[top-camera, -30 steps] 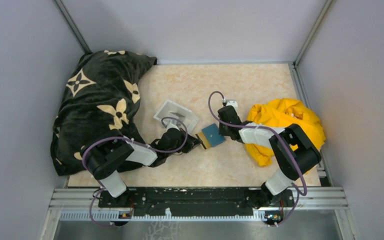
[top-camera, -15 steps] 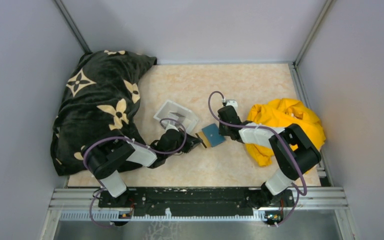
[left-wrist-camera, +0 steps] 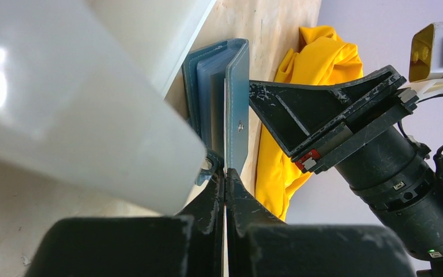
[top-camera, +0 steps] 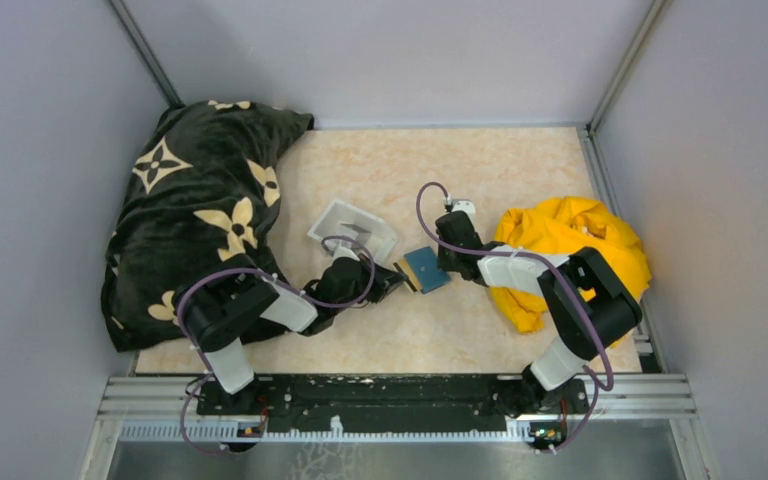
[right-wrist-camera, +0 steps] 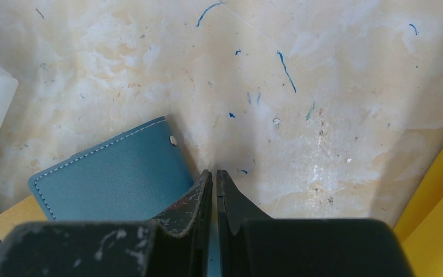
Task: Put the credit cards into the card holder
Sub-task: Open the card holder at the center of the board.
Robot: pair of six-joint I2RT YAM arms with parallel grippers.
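The teal card holder (top-camera: 427, 268) is lifted on edge at mid-table, its cover partly open. In the left wrist view the card holder (left-wrist-camera: 236, 98) shows inner pockets beside the cover. My right gripper (top-camera: 448, 268) is shut on its right edge, and teal shows between the jaws of the right gripper (right-wrist-camera: 214, 172) next to the holder's cover (right-wrist-camera: 109, 179). A yellow-tan credit card (top-camera: 402, 270) sticks out at the holder's left side and also shows in the right wrist view (right-wrist-camera: 8, 216). My left gripper (top-camera: 396, 279) is shut on it, the left gripper (left-wrist-camera: 226, 170) meeting the holder's edge. A grey card also shows in the tray.
A clear-white plastic tray (top-camera: 353, 228) stands just behind the left gripper and fills the near left of the left wrist view (left-wrist-camera: 81, 98). A yellow cloth (top-camera: 570, 240) lies bunched under the right arm. A black patterned blanket (top-camera: 200, 210) covers the table's left side.
My left gripper has barely moved, keeping the tan card against the card holder's left side. The holder looks narrower, tipped more on edge. The right arm has stayed put.
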